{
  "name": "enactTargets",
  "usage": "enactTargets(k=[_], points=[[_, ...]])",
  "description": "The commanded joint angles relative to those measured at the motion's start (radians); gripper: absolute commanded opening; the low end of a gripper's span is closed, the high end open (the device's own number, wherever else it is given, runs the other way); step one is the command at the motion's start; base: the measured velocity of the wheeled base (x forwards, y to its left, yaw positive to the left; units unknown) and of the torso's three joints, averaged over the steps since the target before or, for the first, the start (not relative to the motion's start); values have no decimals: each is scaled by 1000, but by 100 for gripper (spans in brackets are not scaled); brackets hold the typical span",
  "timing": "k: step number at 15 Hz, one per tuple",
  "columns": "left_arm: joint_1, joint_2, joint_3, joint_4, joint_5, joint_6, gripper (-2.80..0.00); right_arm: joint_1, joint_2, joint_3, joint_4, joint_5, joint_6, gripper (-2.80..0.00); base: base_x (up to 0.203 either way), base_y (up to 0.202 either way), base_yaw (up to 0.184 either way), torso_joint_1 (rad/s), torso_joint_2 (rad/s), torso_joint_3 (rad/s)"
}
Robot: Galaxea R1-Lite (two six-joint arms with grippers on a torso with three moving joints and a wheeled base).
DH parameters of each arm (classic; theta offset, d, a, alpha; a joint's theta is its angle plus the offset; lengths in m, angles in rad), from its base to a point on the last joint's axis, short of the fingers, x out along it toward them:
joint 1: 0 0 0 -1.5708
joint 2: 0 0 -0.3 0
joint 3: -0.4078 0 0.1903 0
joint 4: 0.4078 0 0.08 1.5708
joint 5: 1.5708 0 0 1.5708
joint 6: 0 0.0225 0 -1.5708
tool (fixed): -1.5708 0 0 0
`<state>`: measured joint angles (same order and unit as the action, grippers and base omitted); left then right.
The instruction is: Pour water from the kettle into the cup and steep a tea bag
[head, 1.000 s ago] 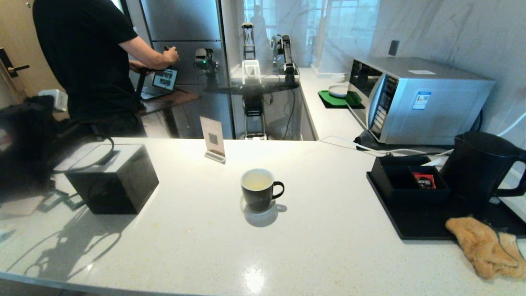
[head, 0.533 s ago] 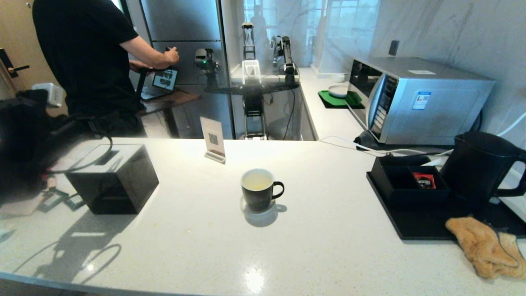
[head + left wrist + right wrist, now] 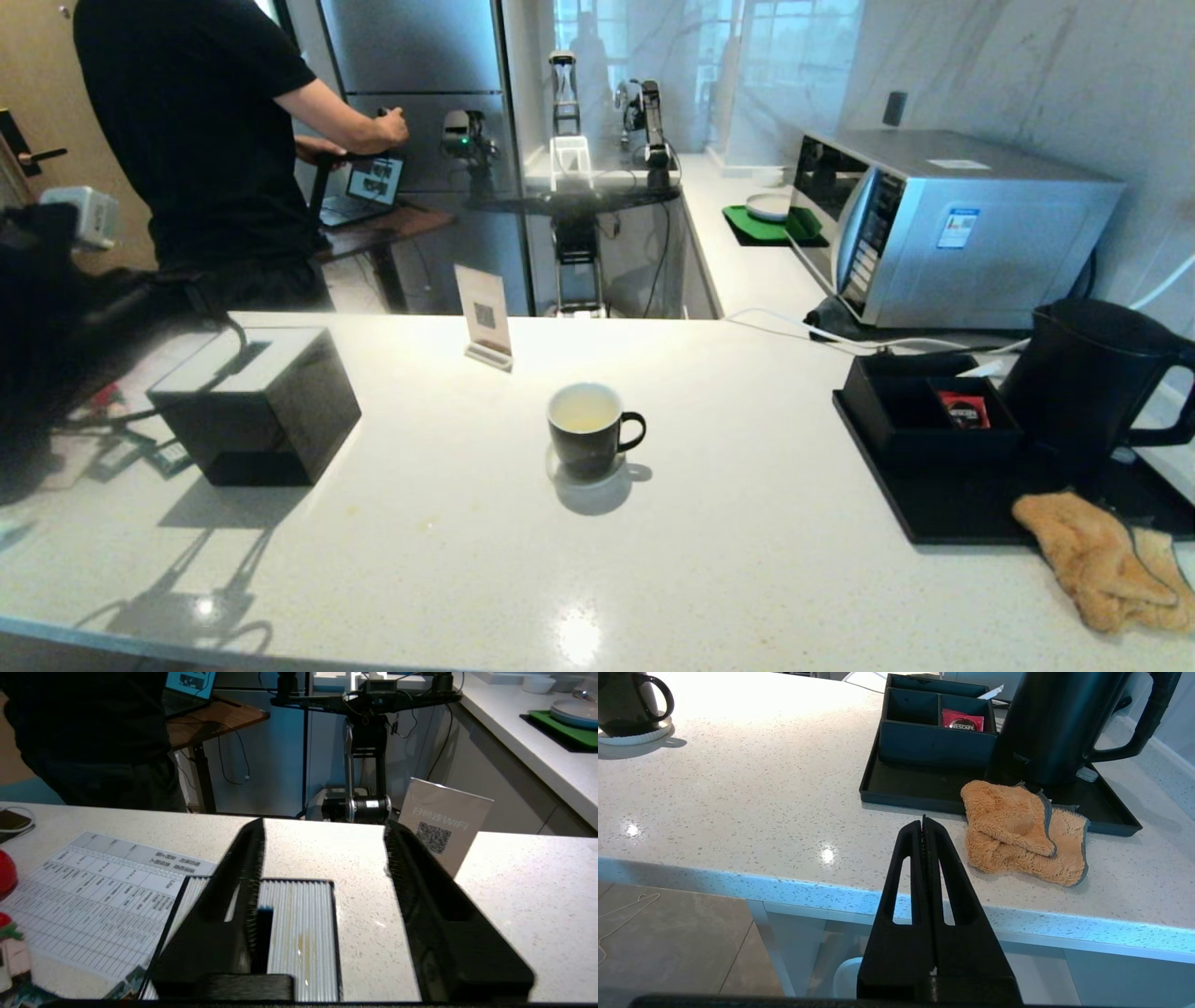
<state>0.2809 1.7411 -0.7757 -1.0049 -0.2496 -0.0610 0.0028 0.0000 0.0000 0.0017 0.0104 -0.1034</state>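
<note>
The black cup (image 3: 588, 431) stands on a white coaster mid-counter, holding pale yellowish liquid; its handle points toward the kettle. No tea bag shows in it. The matte black kettle (image 3: 1083, 378) stands on a black tray (image 3: 943, 509) at the right, also seen as the kettle (image 3: 1045, 723) in the right wrist view. My left gripper (image 3: 324, 822) is open and empty, hovering above the black box (image 3: 289, 933) at the counter's left. My right gripper (image 3: 924, 821) is shut and empty, low in front of the counter edge, short of the tray. The cup (image 3: 626, 700) is far from it.
A compartment box (image 3: 924, 411) on the tray holds a red Nescafe sachet (image 3: 963, 409). An orange cloth (image 3: 1097, 560) lies over the tray's front corner. A QR sign (image 3: 485, 317), a microwave (image 3: 934, 233), a printed sheet (image 3: 107, 891) and a person (image 3: 205, 140) behind the counter are also there.
My left arm has swung up and toward the left edge of the head view, and its shadow on the counter has slid toward the front edge. Cup, kettle and right arm are unchanged.
</note>
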Motion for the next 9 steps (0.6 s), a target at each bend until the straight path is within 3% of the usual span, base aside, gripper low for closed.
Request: enactTargets(k=[1, 9], points=[[0, -104, 63, -6, 1, -1, -280, 0, 2, 0, 0, 0, 0, -280, 0, 0, 0, 0, 0, 0], [-17, -346, 379, -48, -6, -3, -280, 0, 2, 0, 0, 0, -1, -280, 0, 0, 0, 0, 0, 0]])
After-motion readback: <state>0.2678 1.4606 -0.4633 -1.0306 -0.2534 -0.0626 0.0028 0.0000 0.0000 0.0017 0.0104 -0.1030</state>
